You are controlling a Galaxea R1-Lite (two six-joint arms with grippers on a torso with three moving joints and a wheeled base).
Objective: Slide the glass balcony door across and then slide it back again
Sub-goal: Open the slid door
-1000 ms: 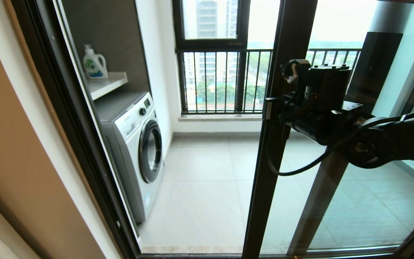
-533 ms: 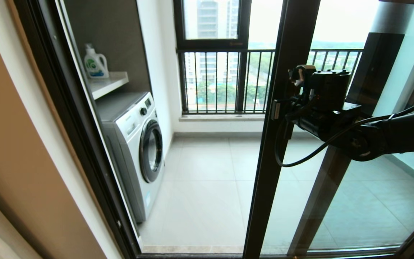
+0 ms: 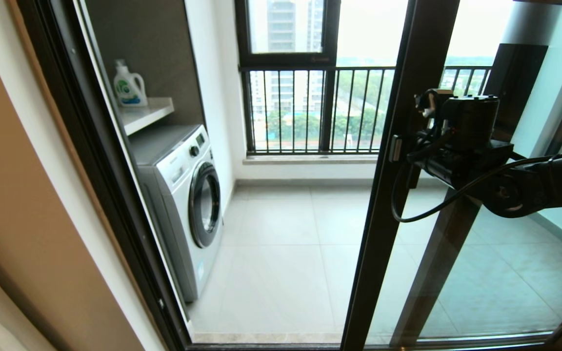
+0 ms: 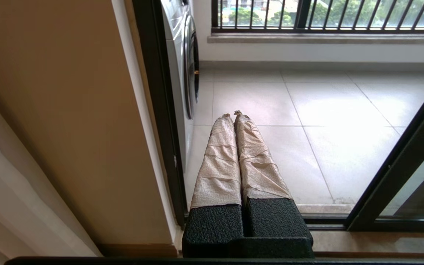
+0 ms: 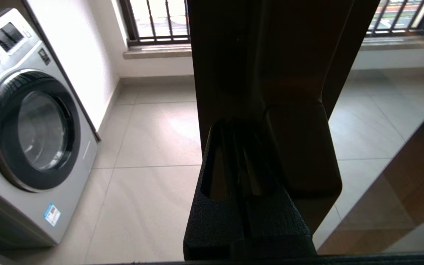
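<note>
The glass balcony door is a tall clear pane in a dark brown frame, standing right of centre with the doorway open to its left. My right gripper is shut, and its fingertips press against the door's upright stile right beside the dark handle. Nothing is held between them. The door's lower frame also shows in the left wrist view. My left gripper, with taped fingers, is shut and empty, low by the left door jamb, away from the door.
A silver washing machine stands inside the balcony on the left, under a shelf with a detergent bottle. A barred window lies behind. The fixed jamb and beige wall bound the left side. The tiled floor lies beyond the threshold.
The door's stile has slid to the right together with my right gripper, so the open gap beside the washing machine is wider. The left arm stayed still.
</note>
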